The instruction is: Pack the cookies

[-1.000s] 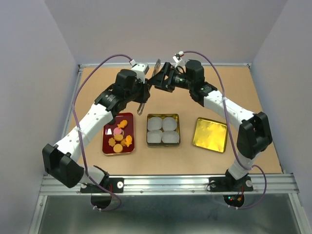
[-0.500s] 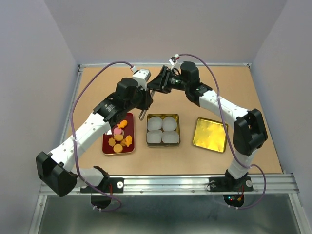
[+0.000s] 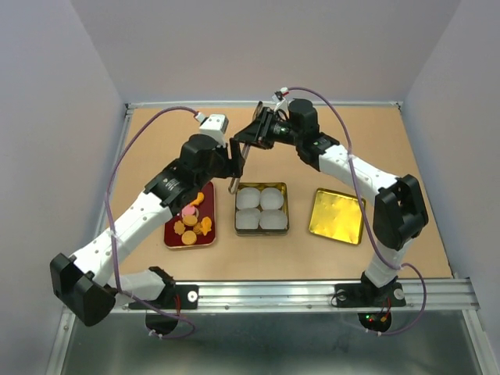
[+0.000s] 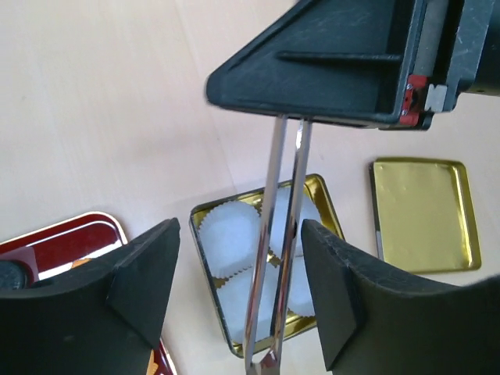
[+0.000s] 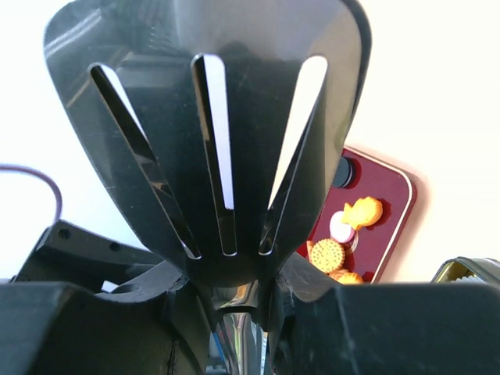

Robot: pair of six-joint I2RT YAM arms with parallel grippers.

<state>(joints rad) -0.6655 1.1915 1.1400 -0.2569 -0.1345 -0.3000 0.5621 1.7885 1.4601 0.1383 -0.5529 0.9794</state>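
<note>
The cookies (image 3: 191, 219), mostly orange with a pink one, lie on a dark red tray (image 3: 169, 234); the right wrist view shows the cookies (image 5: 328, 254) past the tool. Metal tongs (image 3: 237, 172) with a black slotted head (image 5: 211, 133) hang above the table between both arms. My right gripper (image 5: 234, 312) is shut on the neck of the tongs, just under the head. My left gripper (image 4: 238, 230) stands open around the two steel arms of the tongs (image 4: 285, 234); the right pad is close to them and the left pad is well apart.
A gold tin (image 3: 237, 211) lined with white paper cups (image 3: 262, 208) sits in the middle, directly under the tongs. Its gold lid (image 3: 338, 216) lies to the right. A metal rail runs along the near table edge.
My left jaws have opened off the tongs while my right jaws closed on the neck. The left wrist has drawn slightly left and toward the tin.
</note>
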